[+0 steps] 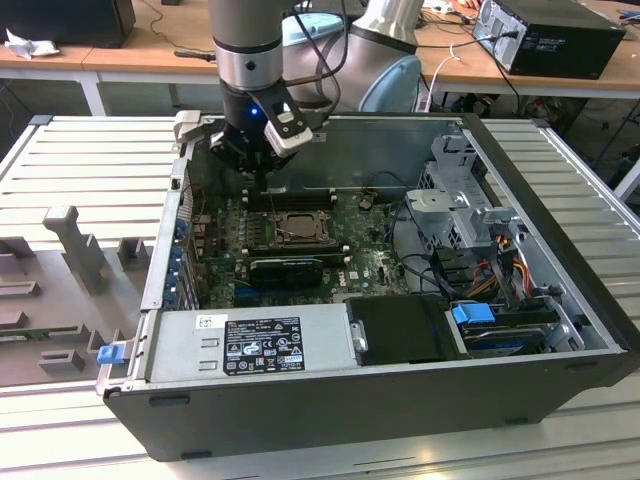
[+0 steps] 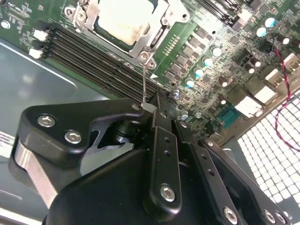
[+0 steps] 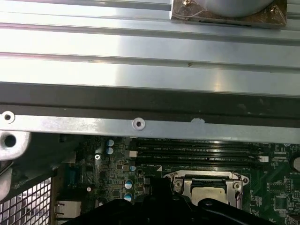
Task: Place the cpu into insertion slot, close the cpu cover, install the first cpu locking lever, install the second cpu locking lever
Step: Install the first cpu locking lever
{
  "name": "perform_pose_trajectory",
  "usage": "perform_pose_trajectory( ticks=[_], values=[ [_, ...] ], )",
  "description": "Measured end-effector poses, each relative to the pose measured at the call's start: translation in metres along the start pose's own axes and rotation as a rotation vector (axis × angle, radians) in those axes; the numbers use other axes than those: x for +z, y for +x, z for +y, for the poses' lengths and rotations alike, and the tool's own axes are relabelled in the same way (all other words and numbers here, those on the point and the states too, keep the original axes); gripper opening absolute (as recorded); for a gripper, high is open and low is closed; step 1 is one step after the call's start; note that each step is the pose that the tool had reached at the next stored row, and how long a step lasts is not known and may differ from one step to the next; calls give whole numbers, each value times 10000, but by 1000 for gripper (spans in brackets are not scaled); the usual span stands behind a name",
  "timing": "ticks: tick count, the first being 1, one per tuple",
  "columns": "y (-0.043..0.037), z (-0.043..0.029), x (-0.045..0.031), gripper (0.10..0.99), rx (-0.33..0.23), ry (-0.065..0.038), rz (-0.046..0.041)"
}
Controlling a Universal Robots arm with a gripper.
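The gripper, pressed together, pinches the free end of the thin, probably springy cpu locking lever, likely the best hold, beside the cpu cover lying over the cpu.

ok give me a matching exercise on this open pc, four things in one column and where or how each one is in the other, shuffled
Things
1. pale silvery square cpu
2. dull silver hinged metal cpu cover
3. black gripper
4. long black memory slots

States
A. in rows alongside the frame on the green motherboard
B. shut on a thin silver wire lever
C. lying flat around the chip
D. showing through the frame's central window

Pairs: 1-D, 2-C, 3-B, 4-A
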State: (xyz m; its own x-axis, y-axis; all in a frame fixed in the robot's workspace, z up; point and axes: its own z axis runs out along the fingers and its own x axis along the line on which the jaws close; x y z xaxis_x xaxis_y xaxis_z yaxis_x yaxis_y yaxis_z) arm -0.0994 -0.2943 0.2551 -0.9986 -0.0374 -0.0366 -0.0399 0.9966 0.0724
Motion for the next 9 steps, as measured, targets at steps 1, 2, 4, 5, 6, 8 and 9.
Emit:
perform_pose_trajectory(
  ticks=[1,2,4,5,6,8,9],
  values=[
    [-28,-1,2,106,0,0,1],
    [-44,-2,3,106,0,0,0],
    [-140,-6,9,106,0,0,4],
    [-208,-9,13,106,-2,-1,10],
    [-247,-10,16,106,1,-1,11],
    [-349,-15,24,106,1,-1,17],
    [-400,-17,30,106,2,-14,21]
  ],
)
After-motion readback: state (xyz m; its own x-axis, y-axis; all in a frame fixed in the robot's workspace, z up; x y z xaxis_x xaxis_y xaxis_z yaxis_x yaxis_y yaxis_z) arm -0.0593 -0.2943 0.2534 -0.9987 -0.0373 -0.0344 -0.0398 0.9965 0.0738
